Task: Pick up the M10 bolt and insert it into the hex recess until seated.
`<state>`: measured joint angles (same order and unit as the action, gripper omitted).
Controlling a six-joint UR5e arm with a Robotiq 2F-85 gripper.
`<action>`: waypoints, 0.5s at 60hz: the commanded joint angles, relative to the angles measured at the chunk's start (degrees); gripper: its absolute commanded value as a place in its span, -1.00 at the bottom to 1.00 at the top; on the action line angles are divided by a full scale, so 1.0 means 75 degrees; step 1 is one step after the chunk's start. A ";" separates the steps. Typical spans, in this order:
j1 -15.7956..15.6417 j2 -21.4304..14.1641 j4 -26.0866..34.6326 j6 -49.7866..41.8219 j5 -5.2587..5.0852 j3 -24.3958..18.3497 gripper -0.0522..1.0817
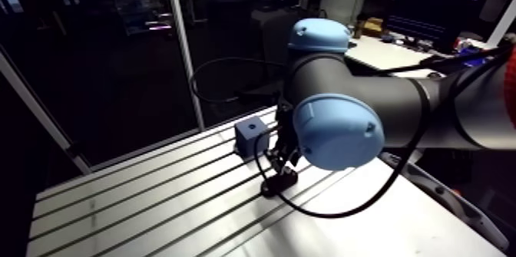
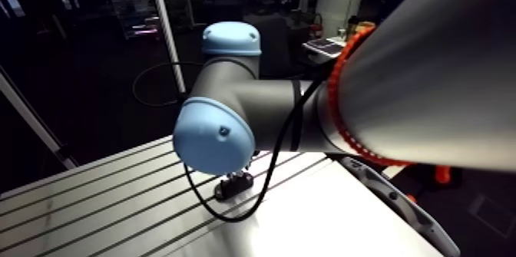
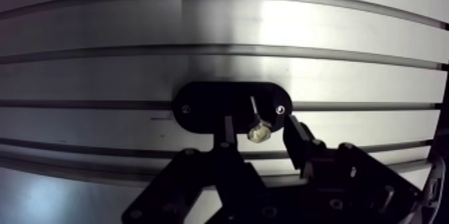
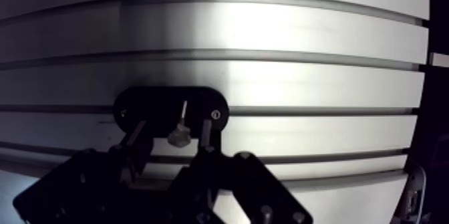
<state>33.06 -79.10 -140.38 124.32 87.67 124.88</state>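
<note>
In the wrist view a small metal bolt (image 3: 257, 130) stands in a black oval holder plate (image 3: 200, 106) bolted to the table, its head toward the camera. My gripper (image 3: 259, 132) straddles the bolt head. Both dark fingers (image 3: 298, 140) stand a little off it, with a gap on each side, so the gripper is open. In the arm view the gripper (image 1: 285, 160) hangs low over the same black holder (image 1: 278, 182). A blue block (image 1: 251, 136) with a hole in its top face sits just beyond it on the table.
The slotted aluminium table (image 1: 138, 206) runs in long grooves under the holder. The arm's own elbow and blue joint caps (image 1: 338, 131) fill much of the arm view. The table's edge rail (image 1: 438, 191) lies to the right.
</note>
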 commanded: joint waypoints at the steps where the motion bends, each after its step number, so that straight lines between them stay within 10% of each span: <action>1: 0.0000 0.0018 -0.0029 0.0001 0.0000 -0.0004 -0.01; 30: 0.0000 0.0077 -0.0029 0.0001 0.0012 -0.0004 0.05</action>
<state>33.05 -78.65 -140.59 124.33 87.73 124.85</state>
